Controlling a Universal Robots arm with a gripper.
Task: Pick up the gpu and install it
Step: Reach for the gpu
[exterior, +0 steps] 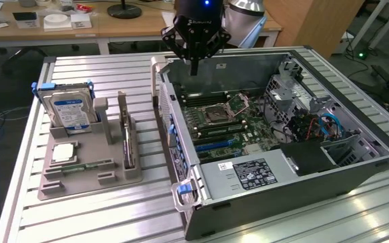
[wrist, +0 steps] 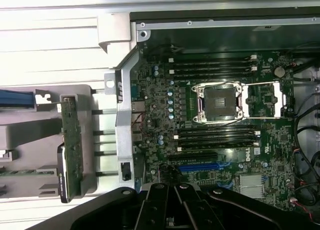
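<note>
We found the counter [exterior: 79,217] carrying the open computer case [exterior: 303,197] and, beside it, a grey holder [exterior: 79,185]. The gpu [exterior: 127,147] stood on edge in that holder. The jaws hung clenched and empty above the case.

White letters [wrist: 244,153] on the green board [wrist: 150,115] look like "DELL" (turned sideways). The power box label [exterior: 252,172] and the hard drive label [exterior: 71,114] are too small to read.

gpu [exterior: 128,149] free above in holder [exterior: 79,183]; case [exterior: 282,197] open-topped; cables [exterior: 318,126], drive cage [exterior: 293,83] crowd exterior view's right.
</note>
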